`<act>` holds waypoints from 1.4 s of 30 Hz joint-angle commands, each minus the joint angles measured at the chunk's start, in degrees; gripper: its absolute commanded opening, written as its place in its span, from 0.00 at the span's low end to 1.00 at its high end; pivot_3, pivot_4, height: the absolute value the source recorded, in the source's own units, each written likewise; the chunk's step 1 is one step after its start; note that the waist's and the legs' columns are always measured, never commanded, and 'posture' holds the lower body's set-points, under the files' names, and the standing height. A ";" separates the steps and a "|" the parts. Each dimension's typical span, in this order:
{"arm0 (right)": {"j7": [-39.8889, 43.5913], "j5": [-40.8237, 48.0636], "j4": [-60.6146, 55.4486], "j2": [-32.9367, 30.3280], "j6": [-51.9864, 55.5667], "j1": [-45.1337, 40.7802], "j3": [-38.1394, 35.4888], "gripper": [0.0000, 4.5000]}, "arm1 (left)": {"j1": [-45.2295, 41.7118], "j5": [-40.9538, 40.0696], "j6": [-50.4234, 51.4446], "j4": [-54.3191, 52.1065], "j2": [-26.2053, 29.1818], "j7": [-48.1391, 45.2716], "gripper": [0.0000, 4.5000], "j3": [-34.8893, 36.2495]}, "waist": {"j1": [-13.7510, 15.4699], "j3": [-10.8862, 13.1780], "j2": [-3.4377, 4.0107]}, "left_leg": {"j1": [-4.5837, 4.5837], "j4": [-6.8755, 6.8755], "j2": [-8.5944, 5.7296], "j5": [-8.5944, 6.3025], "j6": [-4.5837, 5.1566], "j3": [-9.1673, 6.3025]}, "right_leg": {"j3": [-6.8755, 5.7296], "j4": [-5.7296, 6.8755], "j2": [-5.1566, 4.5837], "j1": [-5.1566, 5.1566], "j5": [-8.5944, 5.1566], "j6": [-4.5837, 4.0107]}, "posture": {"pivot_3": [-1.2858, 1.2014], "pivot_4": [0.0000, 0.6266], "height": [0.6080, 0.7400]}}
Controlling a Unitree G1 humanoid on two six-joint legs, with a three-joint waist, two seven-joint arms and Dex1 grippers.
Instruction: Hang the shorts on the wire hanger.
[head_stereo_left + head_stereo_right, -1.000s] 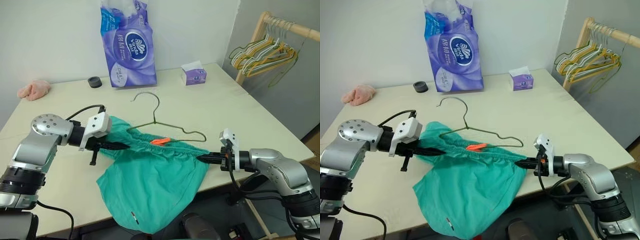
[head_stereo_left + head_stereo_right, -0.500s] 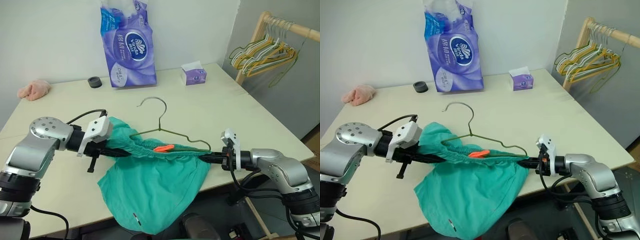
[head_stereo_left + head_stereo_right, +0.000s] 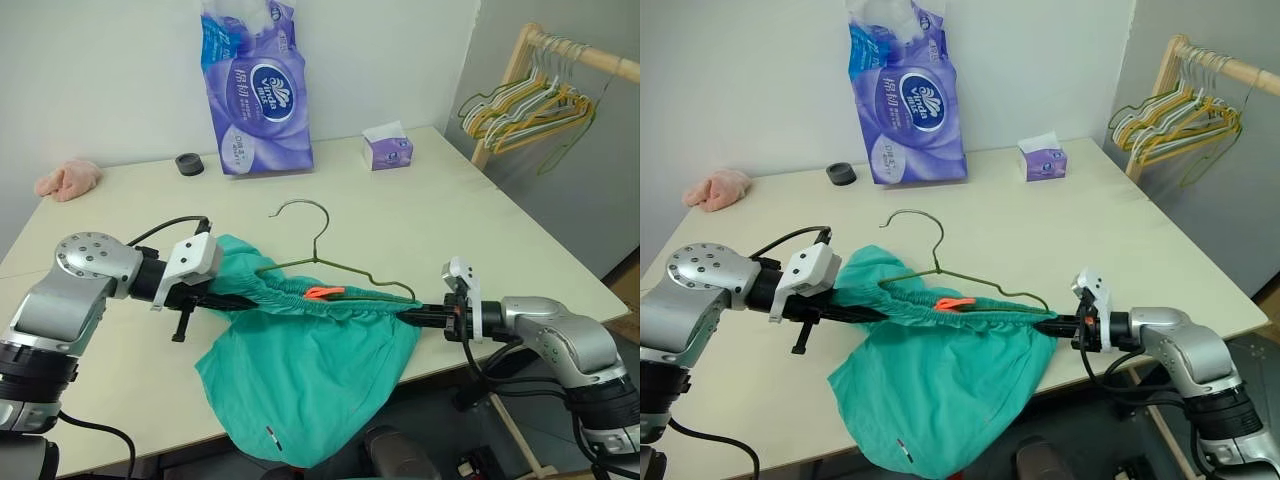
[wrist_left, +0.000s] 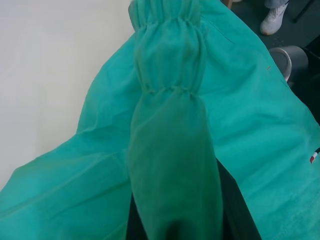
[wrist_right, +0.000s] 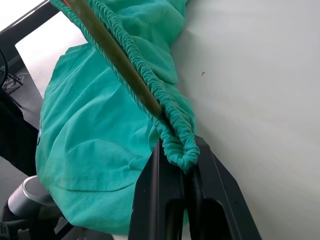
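Observation:
The teal shorts point(image 3: 305, 375) hang over the table's near edge, and their gathered waistband point(image 3: 330, 305) is stretched taut between my two grippers. My left gripper point(image 3: 232, 298) is shut on the waistband's left end, with fabric draped over its fingers point(image 4: 235, 220). On the right end, my right gripper point(image 3: 408, 314) is shut, pinching the folded band point(image 5: 181, 152). The olive wire hanger point(image 3: 330, 262) lies partly inside the waistband with its hook point(image 3: 300, 206) pointing away. Its lower bar point(image 5: 115, 55) runs along the band near the orange tag point(image 3: 319, 292).
At the back of the table point(image 3: 480, 230) stand a purple tissue pack point(image 3: 258, 90), a small tissue box point(image 3: 387, 150), a black round object point(image 3: 189, 163) and a pink cloth lump point(image 3: 67, 180). A wooden rack point(image 3: 560, 50) with bunched hangers point(image 3: 525, 105) is to the right.
The hanger has slid a little nearer and to the right, so its right end now meets the waistband. The waistband is straighter and tauter than a second ago. Both grippers stayed shut and in place.

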 commanded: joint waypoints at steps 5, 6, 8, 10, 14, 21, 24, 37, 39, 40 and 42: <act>1.05 -1.09 0.50 -4.18 -0.95 0.67 -2.48 0.01 | 0.28 4.39 -2.91 3.69 3.48 -0.19 0.00 1.24 | 0.00 0.00 0.00 | 0.00 0.00 0.00 0.00 0.00 0.00 | 0.00 0.00 0.00 0.00 -0.01 0.01 | 0.39 0.03 1.00; 1.39 -1.27 0.44 -4.55 -1.20 0.64 -2.35 0.01 | 0.23 4.70 -3.20 4.01 3.52 -0.12 0.00 1.17 | -0.01 0.00 0.00 | 0.00 0.00 0.00 0.00 0.00 0.01 | 0.00 0.00 0.00 0.00 -0.01 0.02 | 0.39 0.03 1.00; 2.02 -1.32 0.26 -5.35 -1.47 0.72 -2.27 0.01 | 0.07 5.16 -3.62 4.67 3.46 0.14 0.00 1.14 | -0.01 0.00 0.00 | 0.00 0.00 0.00 0.00 0.00 0.00 | 0.00 0.00 0.00 0.00 -0.01 0.02 | 0.39 0.03 1.00; 2.85 -1.68 0.06 -6.39 -2.21 0.87 -1.93 0.01 | -0.22 5.48 -3.88 5.29 3.26 0.72 0.00 1.17 | -0.01 0.00 0.00 | 0.00 0.00 0.00 0.00 0.00 0.00 | -0.01 0.00 0.00 0.00 -0.02 0.03 | 0.39 0.04 1.00; 4.63 -1.77 -1.17 -8.61 -3.16 0.68 -1.25 0.01 | -0.18 6.70 -4.80 5.78 3.06 1.39 0.00 0.50 | -0.01 0.00 0.00 | 0.00 0.00 0.00 0.00 0.00 0.00 | 0.00 0.00 0.00 0.00 -0.08 0.13 | 0.39 0.04 1.00; 7.49 -4.58 -0.87 -11.06 -6.37 -7.64 2.78 0.01 | 0.38 7.86 -5.10 4.99 1.59 3.09 0.00 -0.90 | -0.35 0.01 0.01 | 0.01 -0.01 0.01 0.00 0.00 0.00 | -0.02 0.00 0.00 0.00 -0.11 0.19 | 0.39 0.04 1.00; 8.61 -5.98 0.01 -11.04 -7.01 -10.75 4.65 0.01 | 0.50 8.60 -5.76 4.94 1.20 3.62 0.00 -1.33 | -0.62 0.01 0.01 | 0.00 -0.04 0.03 0.00 0.00 -0.04 | -0.06 -0.01 0.00 -0.02 -0.10 0.16 | 0.39 0.03 1.00; 5.54 -11.21 -0.34 -3.77 -6.65 -17.29 10.24 0.17 | 1.60 9.49 -4.27 2.71 -4.44 9.20 0.00 -1.82 | -0.61 -0.01 -0.01 | -0.03 0.00 0.00 0.00 0.00 -0.03 | -0.01 0.01 -0.04 -0.05 0.02 -0.03 | 0.39 0.02 1.00; 5.30 -11.51 -1.16 -3.85 -6.93 -17.18 9.60 0.31 | 2.08 9.86 -4.40 2.46 -4.89 9.60 0.00 -1.88 | -0.63 -0.02 0.00 | -0.03 0.01 0.00 0.00 0.00 -0.04 | -0.02 0.01 -0.04 -0.04 0.02 -0.04 | 0.39 0.02 1.00; 5.33 -11.55 -2.01 -4.27 -7.04 -16.87 9.28 0.40 | 2.35 9.96 -4.35 2.20 -5.10 9.79 0.00 -1.91 | -0.63 -0.01 0.00 | -0.03 0.00 0.00 0.00 0.00 -0.04 | -0.03 0.01 -0.04 -0.04 0.02 -0.03 | 0.39 0.02 1.00; 5.19 -12.59 -3.92 -5.71 -8.25 -15.93 9.09 0.55 | 2.69 10.14 -4.15 1.73 -5.63 10.19 0.00 -1.96 | -0.63 -0.01 0.00 | -0.03 0.00 0.00 0.00 -0.01 -0.04 | -0.02 0.01 -0.04 -0.05 0.02 -0.04 | 0.39 0.02 1.00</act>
